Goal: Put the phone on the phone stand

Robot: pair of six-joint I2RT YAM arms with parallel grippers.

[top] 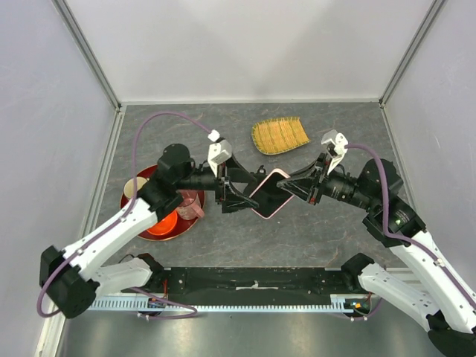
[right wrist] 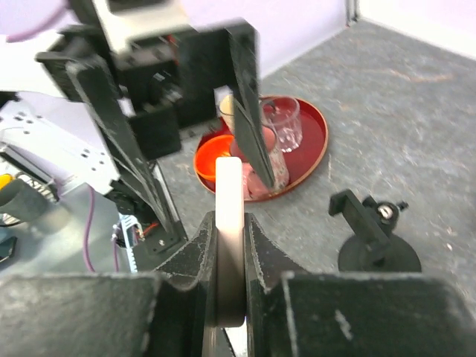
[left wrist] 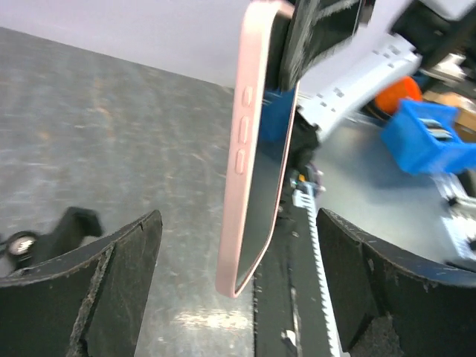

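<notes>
Phone: held up off the table on its edge, off to the right of the red tray.
Right gripper: clamped tight on the phone's pink edge.
Left gripper: fingers spread wide either side of the phone, touching neither face.
Phone stand: upright on the table near the tray, on its phone side.
Tray load: orange bowl, glass cup.
</notes>
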